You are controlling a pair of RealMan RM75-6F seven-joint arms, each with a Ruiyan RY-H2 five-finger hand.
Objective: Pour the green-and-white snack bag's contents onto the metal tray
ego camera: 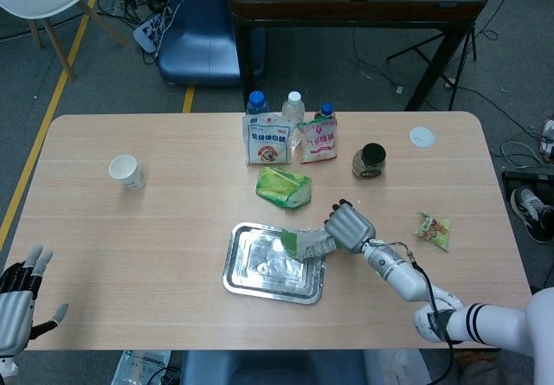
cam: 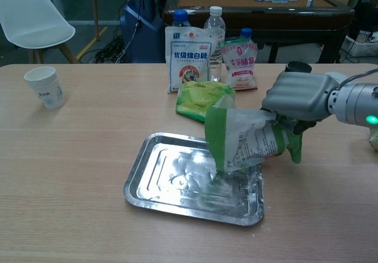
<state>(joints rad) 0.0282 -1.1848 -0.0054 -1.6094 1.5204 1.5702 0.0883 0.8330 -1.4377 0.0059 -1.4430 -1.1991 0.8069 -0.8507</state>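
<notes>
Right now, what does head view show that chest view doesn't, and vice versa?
Head view only: the left hand idle and open off the table's near-left corner, a dark-lidded jar and a white disc. Chest view only: the print on the snack bag and the white residue under its mouth. Both: the right hand holding the bag tipped over the metal tray, and the paper cup.

behind the metal tray (cam: 155, 187) a green packet (cam: 201, 98) lies close — and further back a row of pouches and bottles (cam: 207, 44) (standing upright) blocks that side. the tray's left and near sides open onto bare table (cam: 65, 180); a paper cup (cam: 45, 87) stands well apart at far left.
</notes>
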